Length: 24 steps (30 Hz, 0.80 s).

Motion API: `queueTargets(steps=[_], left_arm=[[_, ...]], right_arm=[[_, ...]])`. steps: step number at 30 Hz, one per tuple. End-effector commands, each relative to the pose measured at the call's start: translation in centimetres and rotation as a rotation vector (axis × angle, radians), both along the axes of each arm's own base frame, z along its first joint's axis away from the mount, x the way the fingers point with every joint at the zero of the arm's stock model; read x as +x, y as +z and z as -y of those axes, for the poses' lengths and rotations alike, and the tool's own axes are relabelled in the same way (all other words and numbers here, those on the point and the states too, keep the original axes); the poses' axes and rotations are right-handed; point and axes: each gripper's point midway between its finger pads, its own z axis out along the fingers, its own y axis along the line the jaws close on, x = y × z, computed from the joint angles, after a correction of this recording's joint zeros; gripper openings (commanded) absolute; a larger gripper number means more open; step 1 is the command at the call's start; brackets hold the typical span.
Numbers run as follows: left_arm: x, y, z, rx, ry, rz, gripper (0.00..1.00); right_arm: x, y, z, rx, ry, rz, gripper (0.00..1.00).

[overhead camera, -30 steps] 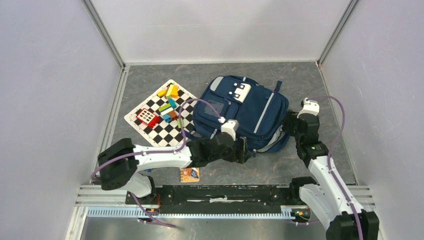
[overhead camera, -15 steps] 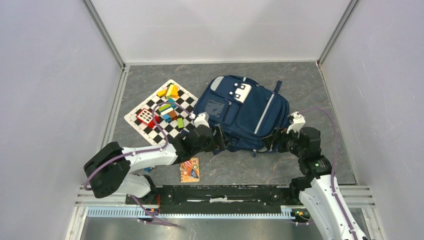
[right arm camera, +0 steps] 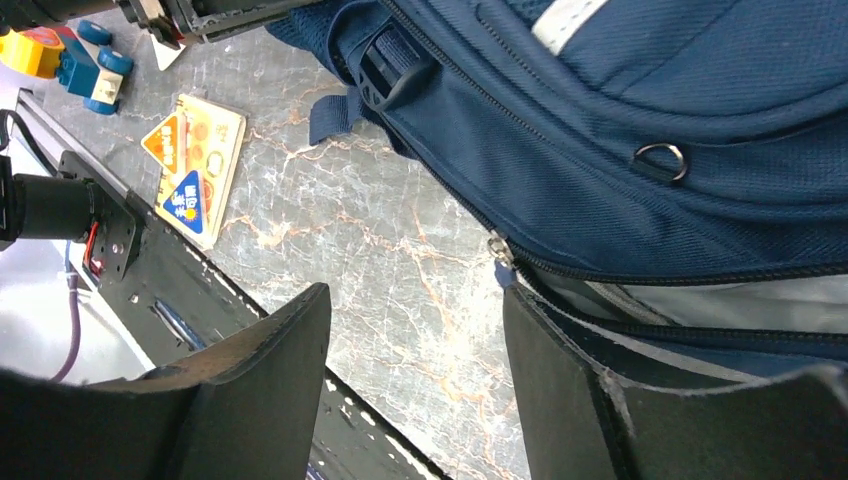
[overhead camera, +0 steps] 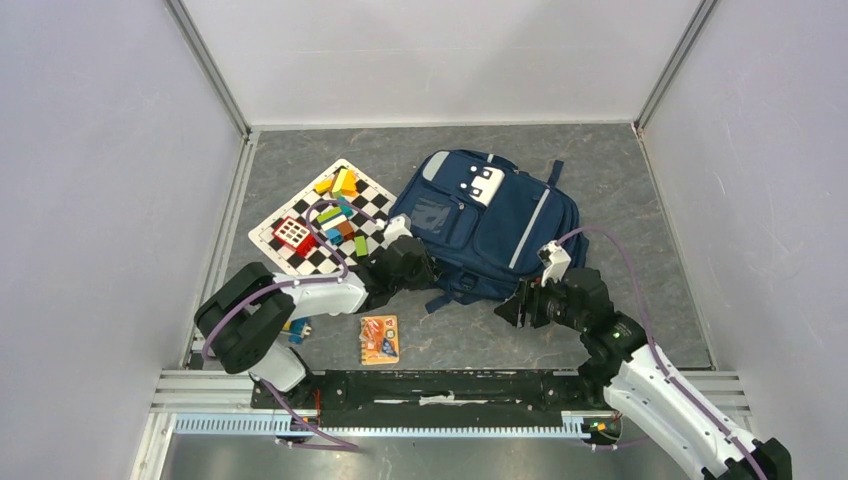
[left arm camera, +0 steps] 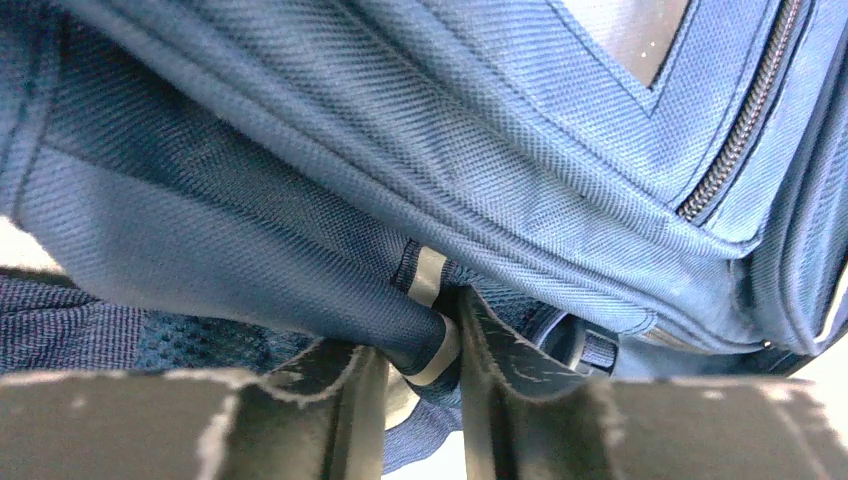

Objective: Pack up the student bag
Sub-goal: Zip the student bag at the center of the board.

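At the middle of a grey marbled table (overhead camera: 600, 160), the student bag (overhead camera: 490, 225) lies flat with its front pockets facing up, in much the same spot as a second ago. Both arms have moved.

The left gripper (overhead camera: 430, 272), which a second ago reached to the middle of the bag's near edge, now sits further left at the near-left corner. In the left wrist view its fingers (left arm camera: 350, 390) have drawn together from a wide spread and pinch a rolled fold of navy fabric with pale grey trim at the underside of the student bag (left arm camera: 400, 150).

The right gripper (overhead camera: 508, 312) has swung from the bag's right side round to its near edge. Its jaws stand apart with nothing between them, over bare tabletop. The student bag (right arm camera: 650, 120) and a small zip pull (right arm camera: 497, 255) lie just beside one finger.

Left of the bag lies a chequered board (overhead camera: 300, 262) strewn with coloured blocks (overhead camera: 338, 215). An orange card (overhead camera: 379, 338) lies near the front rail.
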Motion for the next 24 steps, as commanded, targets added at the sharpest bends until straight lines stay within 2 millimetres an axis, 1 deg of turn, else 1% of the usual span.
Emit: queueTargets(steps=[1, 4, 6, 9, 12, 15, 19, 22, 24], left_arm=[[3.3, 3.1, 1.3, -0.044, 0.041, 0.103, 0.27], [3.4, 3.1, 1.2, -0.040, 0.046, 0.102, 0.17], [3.4, 3.0, 1.0, -0.040, 0.051, 0.101, 0.13], [3.5, 3.0, 0.7, -0.034, 0.054, 0.103, 0.08], [3.6, 3.1, 0.5, -0.025, 0.058, 0.107, 0.05], [3.5, 3.0, 0.3, -0.023, 0.060, 0.105, 0.04], [3.5, 3.0, 0.3, -0.027, 0.060, 0.102, 0.04], [3.5, 3.1, 0.2, -0.026, 0.062, 0.103, 0.04], [3.6, 3.1, 0.1, -0.022, 0.063, 0.105, 0.03]], right_arm=[[1.7, 1.1, 0.2, 0.018, -0.139, 0.054, 0.66], [2.3, -0.1, 1.0, 0.032, -0.240, 0.072, 0.64], [2.6, -1.0, 1.5, 0.044, -0.295, 0.081, 0.64], [2.6, -2.1, 1.4, 0.079, -0.321, 0.071, 0.62], [2.4, -2.8, 1.0, 0.085, -0.318, 0.063, 0.60], [2.5, -2.9, 0.6, 0.091, -0.320, 0.070, 0.57], [2.8, -2.3, -0.3, 0.111, -0.322, 0.099, 0.54], [2.9, -2.1, -0.8, 0.106, -0.331, 0.106, 0.48], [3.0, -2.2, -0.8, 0.080, -0.345, 0.110, 0.43]])
